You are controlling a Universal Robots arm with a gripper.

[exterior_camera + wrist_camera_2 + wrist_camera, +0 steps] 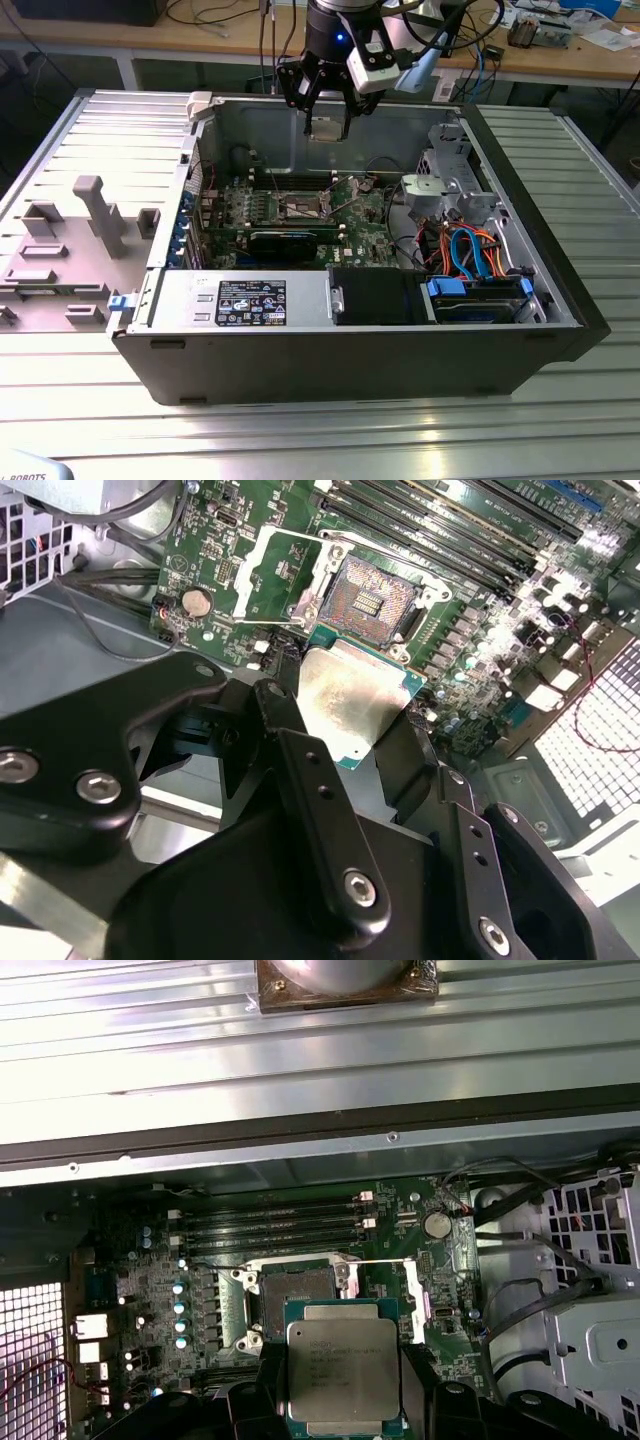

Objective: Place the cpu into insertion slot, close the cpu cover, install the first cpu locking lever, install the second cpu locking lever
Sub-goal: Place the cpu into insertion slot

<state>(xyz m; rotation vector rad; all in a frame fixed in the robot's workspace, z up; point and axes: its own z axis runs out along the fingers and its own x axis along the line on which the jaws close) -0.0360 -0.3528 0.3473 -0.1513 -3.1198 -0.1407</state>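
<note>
The cpu [327, 129] (silver lid visible) hangs at upper centre of the exterior view, pinched on two edges by the gripper [340, 715] fingers, clear above the open insertion slot [300, 205].

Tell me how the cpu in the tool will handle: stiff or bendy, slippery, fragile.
The cpu looks like a flat metal-capped plate, so probably stiff and light. The tool pinches only its thin edges, and the cap looks smooth, so it may slip if bumped. Its thin green rim suggests it is fragile at the corners.
</note>
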